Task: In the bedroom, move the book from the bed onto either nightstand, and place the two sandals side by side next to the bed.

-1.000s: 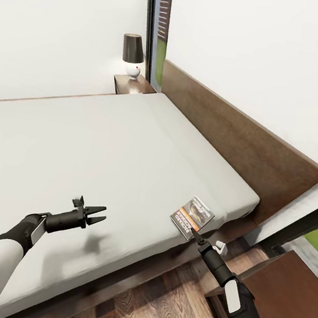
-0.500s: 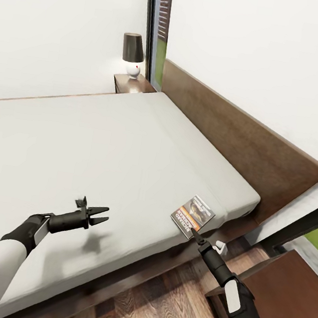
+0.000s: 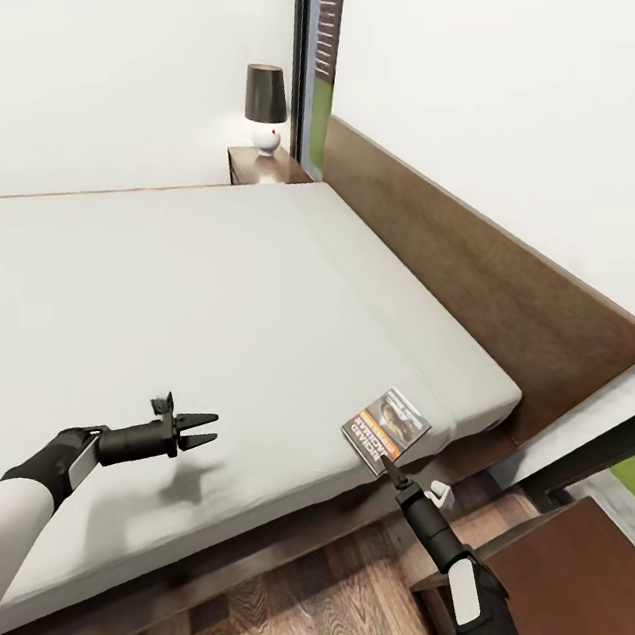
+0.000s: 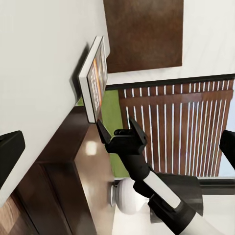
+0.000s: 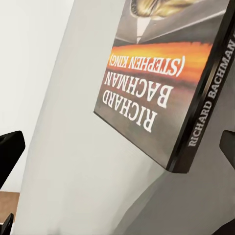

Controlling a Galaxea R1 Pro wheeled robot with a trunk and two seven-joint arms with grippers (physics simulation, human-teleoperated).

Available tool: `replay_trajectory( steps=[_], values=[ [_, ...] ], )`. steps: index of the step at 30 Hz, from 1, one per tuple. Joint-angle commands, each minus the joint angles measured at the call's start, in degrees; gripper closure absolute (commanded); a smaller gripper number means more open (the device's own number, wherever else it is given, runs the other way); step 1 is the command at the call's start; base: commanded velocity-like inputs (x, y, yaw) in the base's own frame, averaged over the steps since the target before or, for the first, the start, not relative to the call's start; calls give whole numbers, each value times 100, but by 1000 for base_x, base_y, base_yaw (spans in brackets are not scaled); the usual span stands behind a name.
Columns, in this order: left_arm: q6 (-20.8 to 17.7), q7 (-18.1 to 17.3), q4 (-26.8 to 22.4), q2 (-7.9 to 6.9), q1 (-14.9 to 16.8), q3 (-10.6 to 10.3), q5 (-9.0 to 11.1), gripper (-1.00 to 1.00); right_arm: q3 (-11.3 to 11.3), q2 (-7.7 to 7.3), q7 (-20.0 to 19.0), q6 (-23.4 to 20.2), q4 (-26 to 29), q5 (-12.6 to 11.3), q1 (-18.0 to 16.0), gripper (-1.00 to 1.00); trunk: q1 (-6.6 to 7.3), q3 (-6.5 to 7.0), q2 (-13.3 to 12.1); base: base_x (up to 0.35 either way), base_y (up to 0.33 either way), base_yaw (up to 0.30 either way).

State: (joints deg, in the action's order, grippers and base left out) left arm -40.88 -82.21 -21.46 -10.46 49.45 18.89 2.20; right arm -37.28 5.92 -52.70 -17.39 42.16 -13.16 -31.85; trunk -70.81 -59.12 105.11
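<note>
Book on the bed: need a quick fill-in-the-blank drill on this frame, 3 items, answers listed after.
1. The book lies near the corner of the ____.
2. The right tool sits just short of the book, its jaws ____.
3. The lamp stands on the far ____.

Missing words: bed; open; nightstand

Head view: high, looking down across bed (image 3: 210,292). Right wrist: very near book (image 5: 171,83), low over mattress. Left wrist: along mattress toward book (image 4: 94,78). All share book.
</note>
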Motion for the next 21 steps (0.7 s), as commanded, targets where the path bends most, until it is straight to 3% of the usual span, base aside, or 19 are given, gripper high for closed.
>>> replay_trajectory(
  steps=[1,21],
  values=[
    [-60,-20,1,0,3,9,-5,-100,-25,6,-21,-54,2,-20,-5,-100,-21,-22,42,0,0,0],
    [-60,-23,-2,5,3,9,-2,-100,-25,6,-21,-54,2,-20,-5,-100,-65,-58,122,25,0,0]
  ],
)
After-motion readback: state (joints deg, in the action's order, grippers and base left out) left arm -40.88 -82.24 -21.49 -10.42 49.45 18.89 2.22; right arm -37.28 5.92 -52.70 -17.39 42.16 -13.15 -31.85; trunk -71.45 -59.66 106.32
